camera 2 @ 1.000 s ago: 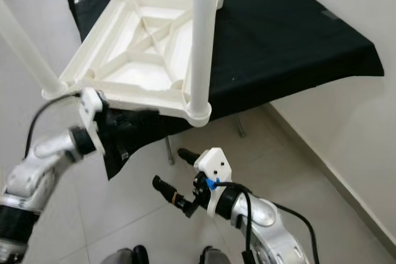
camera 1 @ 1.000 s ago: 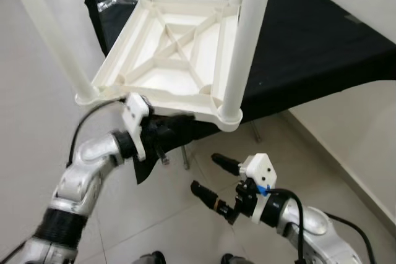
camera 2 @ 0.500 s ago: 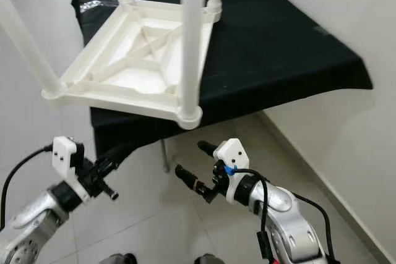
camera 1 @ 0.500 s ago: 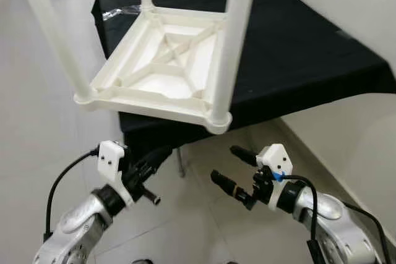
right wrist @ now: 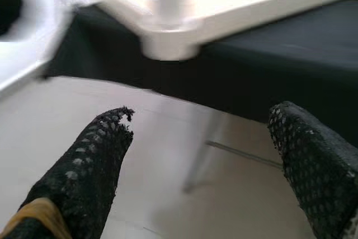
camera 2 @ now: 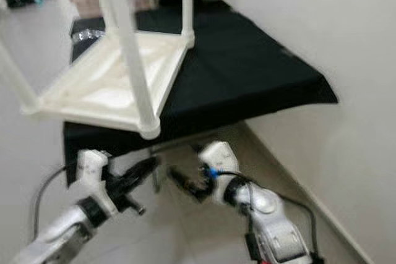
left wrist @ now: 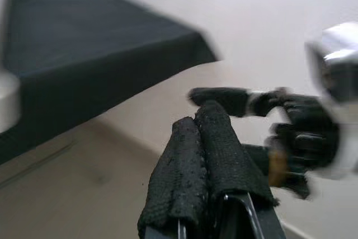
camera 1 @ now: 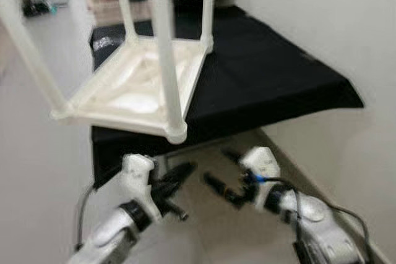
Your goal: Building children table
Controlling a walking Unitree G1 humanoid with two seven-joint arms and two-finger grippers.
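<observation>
A white plastic children's table [camera 1: 137, 88] lies upside down on a table draped in black cloth [camera 1: 266, 72], its ribbed underside facing up and its round white legs [camera 1: 162, 41] standing upward. It sits at the near left part of the black cloth, and its closest corner juts out past the cloth's front edge, above the pale tiled floor [camera 1: 210, 239]. The head views are blurred.

Both grippers hang below and in front of that overhanging corner, touching neither the white table nor the cloth. The left gripper [camera 1: 179, 177] points up and to the right, its tip just under the edge of the draped cloth; in the left wrist view its two black textured fingers [left wrist: 193, 160] lie pressed together with nothing between them, so its jaws are closed and empty. The right gripper [camera 1: 221, 171] sits just beside it, facing toward the left one. In the right wrist view its fingers [right wrist: 89, 166] stand well apart, the jaws spread wide and empty, with the white table's corner and one leg base [right wrist: 168, 32] ahead of and above the gap, apart from both fingers.

A white wall [camera 1: 322, 29] runs along the right side.
</observation>
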